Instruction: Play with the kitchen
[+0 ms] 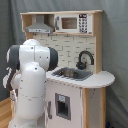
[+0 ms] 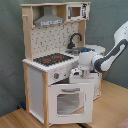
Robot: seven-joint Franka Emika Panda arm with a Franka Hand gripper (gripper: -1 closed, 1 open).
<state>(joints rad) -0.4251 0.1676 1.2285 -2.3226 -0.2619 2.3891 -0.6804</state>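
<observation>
First exterior view
Kitchen (image 1: 75, 75): a tall toy unit of white panels and light wood stood against a grey curtain backdrop and filled most of the frame.
Sink (image 1: 71, 74): a steel basin sat in the counter (image 1: 102, 78), about midway along the kitchen.
Faucet (image 1: 85, 57): a black curved spout rose just behind the sink, toward the first exterior view's right.
Hood (image 1: 39, 26): a grey hood hung at the top of the kitchen, above and to the left of the sink.
Microwave (image 1: 72, 22): a small panelled unit sat in the upper shelf, above the sink.
Arm (image 1: 30, 85): the white robot body stood in front of the kitchen's left part and hid the hob.

Second exterior view
Hob (image 2: 54, 59): a black plate with red rings lay on the counter, left of the sink.
Oven door (image 2: 70, 102): a windowed white door hung below the hob and stood ajar.
Hand (image 2: 80, 75): it was at the kitchen's front edge, beside the hob and above the oven door; whether it was clenched or released could not be told.
</observation>
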